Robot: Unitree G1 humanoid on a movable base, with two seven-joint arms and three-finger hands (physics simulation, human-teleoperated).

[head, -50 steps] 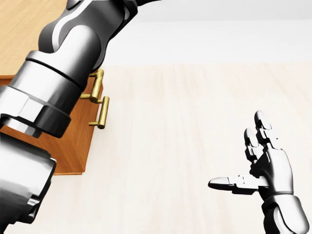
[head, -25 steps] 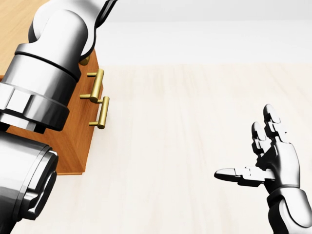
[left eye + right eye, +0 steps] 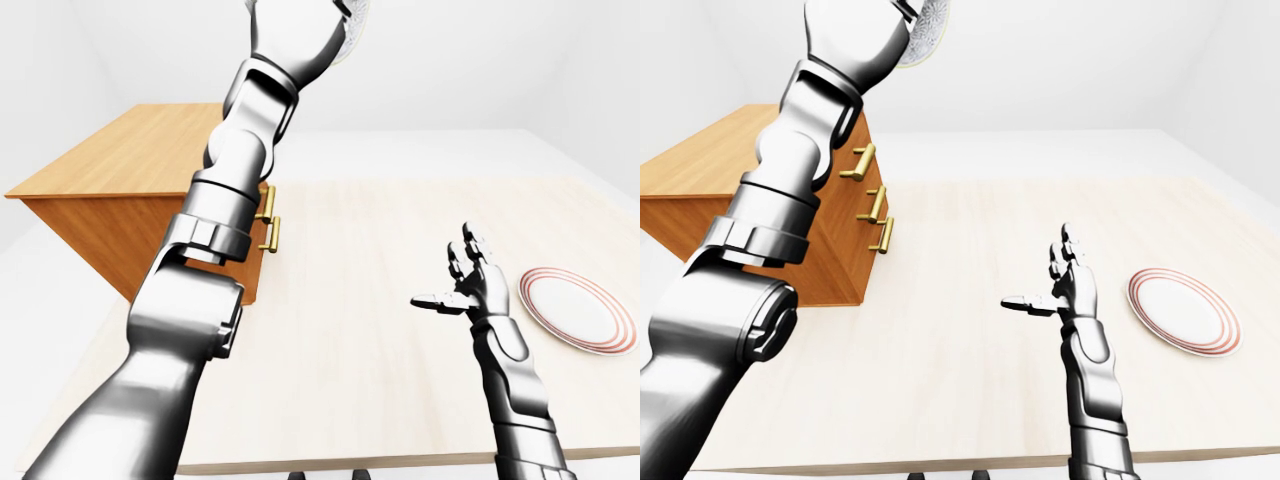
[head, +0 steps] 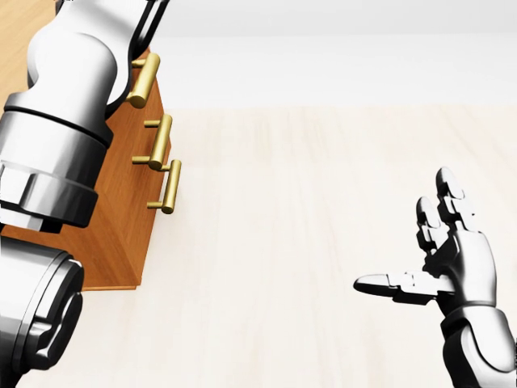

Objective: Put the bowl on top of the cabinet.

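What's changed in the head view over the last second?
The left arm swung up and to the view's left, uncovering the cabinet's top handle; the left hand holds the bowl high. The right hand drifted slightly right, still open. Cabinet and table stayed put.

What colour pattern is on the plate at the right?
The plate is white with thin red rings near its rim; left-eye view shows it best.

Left hand (image 3: 855,35) raised high, partly cropped; right hand (image 4: 452,267) splayed, palm leftward
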